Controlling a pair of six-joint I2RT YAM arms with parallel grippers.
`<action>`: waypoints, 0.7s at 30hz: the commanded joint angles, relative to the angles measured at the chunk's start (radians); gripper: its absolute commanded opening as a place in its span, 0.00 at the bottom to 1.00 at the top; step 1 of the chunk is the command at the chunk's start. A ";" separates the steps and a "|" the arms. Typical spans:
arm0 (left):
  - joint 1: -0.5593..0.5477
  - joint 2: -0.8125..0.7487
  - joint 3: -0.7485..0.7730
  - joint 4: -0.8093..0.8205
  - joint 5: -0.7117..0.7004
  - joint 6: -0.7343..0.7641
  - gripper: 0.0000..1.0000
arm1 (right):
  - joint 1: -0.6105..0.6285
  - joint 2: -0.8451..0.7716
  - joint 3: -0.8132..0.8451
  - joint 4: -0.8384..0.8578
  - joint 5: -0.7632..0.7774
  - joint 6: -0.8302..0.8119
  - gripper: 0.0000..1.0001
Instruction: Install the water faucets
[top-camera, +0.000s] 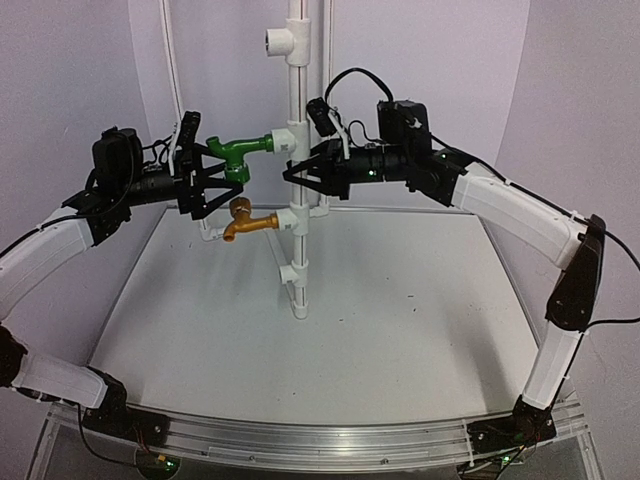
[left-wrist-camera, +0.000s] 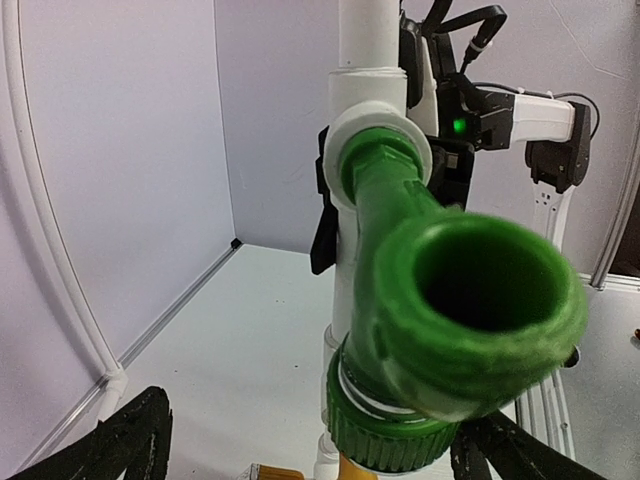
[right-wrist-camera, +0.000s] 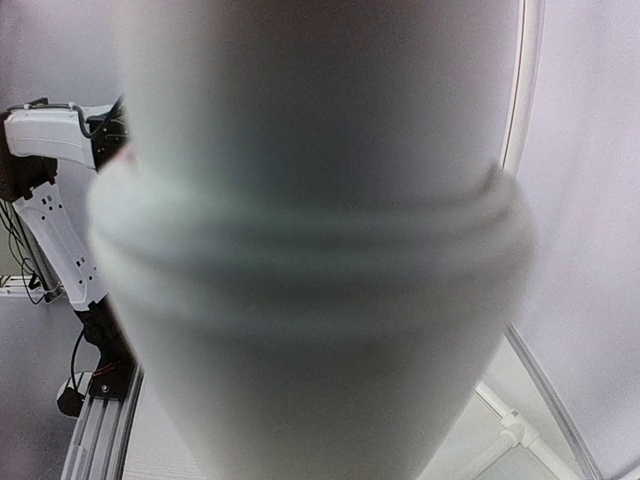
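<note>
The green faucet (top-camera: 238, 152) is seated in a white T-fitting (top-camera: 283, 137) on the upright white pipe (top-camera: 298, 90), spout end toward my left arm. The golden-brass faucet (top-camera: 246, 218) sits in a lower fitting just below it. My left gripper (top-camera: 213, 176) is open, its black fingers spread on either side of the green faucet (left-wrist-camera: 452, 310); its ribbed round handle (left-wrist-camera: 400, 440) hangs between them. Only a sliver of brass (left-wrist-camera: 358, 468) shows there. My right gripper (top-camera: 293, 173) is closed round the pipe between the two fittings. The pipe (right-wrist-camera: 310, 250) fills the right wrist view and hides the fingers.
The pipe stand's foot (top-camera: 299, 308) rests on the white table (top-camera: 400, 330). A spare T-fitting (top-camera: 283, 40) tops the pipe. Thin white tubes (top-camera: 168, 60) run up the back wall. An aluminium rail (top-camera: 300, 440) lines the near edge.
</note>
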 joint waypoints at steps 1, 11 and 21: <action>0.016 0.030 0.015 0.062 -0.124 -0.044 0.95 | 0.026 -0.095 0.007 -0.102 -0.069 0.059 0.00; 0.035 -0.002 -0.012 0.127 0.036 -0.089 0.99 | 0.026 -0.099 -0.010 -0.104 -0.063 0.042 0.00; 0.030 0.004 0.014 0.131 0.071 -0.175 1.00 | 0.026 -0.068 0.021 -0.102 -0.080 0.045 0.00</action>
